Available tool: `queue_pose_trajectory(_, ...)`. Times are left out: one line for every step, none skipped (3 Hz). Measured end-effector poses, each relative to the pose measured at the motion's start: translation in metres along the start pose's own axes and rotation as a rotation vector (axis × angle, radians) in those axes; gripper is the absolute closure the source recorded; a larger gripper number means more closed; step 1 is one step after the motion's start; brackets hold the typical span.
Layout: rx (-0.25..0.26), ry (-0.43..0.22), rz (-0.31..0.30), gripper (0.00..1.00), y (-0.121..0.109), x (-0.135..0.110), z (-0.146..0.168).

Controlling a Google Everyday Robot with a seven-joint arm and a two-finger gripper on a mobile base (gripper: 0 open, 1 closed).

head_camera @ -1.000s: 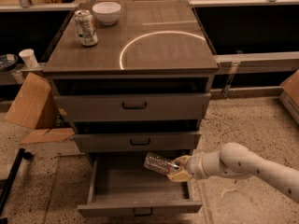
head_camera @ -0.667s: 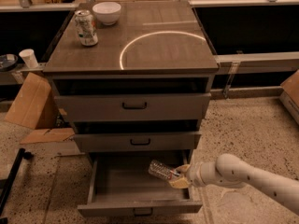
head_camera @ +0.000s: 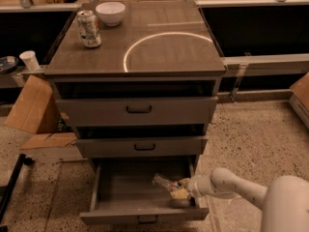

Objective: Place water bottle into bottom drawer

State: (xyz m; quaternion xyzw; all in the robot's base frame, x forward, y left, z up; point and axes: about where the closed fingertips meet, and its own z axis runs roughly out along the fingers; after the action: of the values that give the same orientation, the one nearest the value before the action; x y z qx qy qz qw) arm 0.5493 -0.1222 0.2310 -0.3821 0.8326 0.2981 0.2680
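The arm is lower now than it was a second ago, and the bottle has gone down with it, into the open bottom drawer. The arm comes in from the lower right of the frame.

The end effector is in the right part of the drawer, near the front. It is closed around the bottle and holds it by one end. The bottle is tipped on its side and points up and to the left. I cannot tell if it touches the drawer floor.

The bottom drawer sits low in the middle of the frame and is pulled out. It is grey inside. Above it are the middle drawer and the top drawer, each with a dark handle.

On top of the desk, in the upper left of the frame, a can stands upright. A white bowl sits just behind it. A thin white ring shows on the right part of the desk top.

At the left of the frame, brown cardboard leans beside the desk, and a small white cup stands above it. The floor is speckled.
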Motion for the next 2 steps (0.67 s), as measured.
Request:
queue_pose_trajectory(-0.023, -0.005, 0.011, 1.00, -0.018, 0.005, 0.029)
queue_pose_trajectory(-0.069, 0.004, 0.012, 0.81, -0.028, 0.005, 0.060)
